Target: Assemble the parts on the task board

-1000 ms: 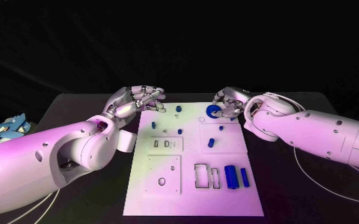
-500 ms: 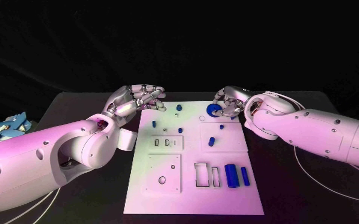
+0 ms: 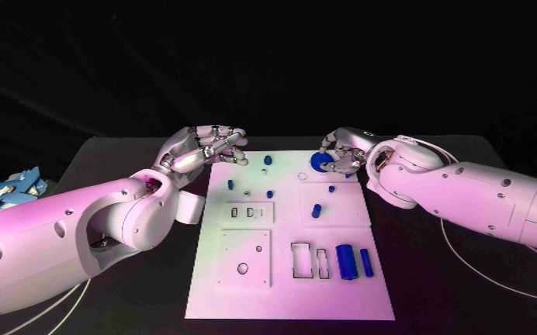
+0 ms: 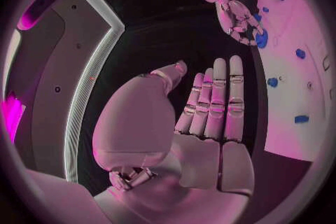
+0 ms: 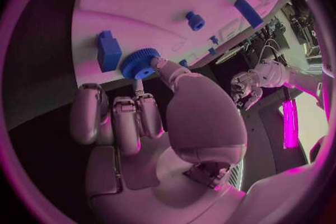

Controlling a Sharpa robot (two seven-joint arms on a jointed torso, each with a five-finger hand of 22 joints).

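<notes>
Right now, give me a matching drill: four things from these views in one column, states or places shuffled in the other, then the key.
Things:
1. blue gear
2. left hand
3. pair of long blue blocks
4. task board

States or places:
A. lies flat in the middle of the black table
B. fingers empty, at the board's far left corner
C. touched by the right hand at the board's far end
D. lie side by side near the board's near right corner

Pairs: 1-C, 2-B, 3-D, 4-A

Head view looking down from above; wrist views close behind each palm; all sharing the white rectangular task board [image 3: 289,242].
</notes>
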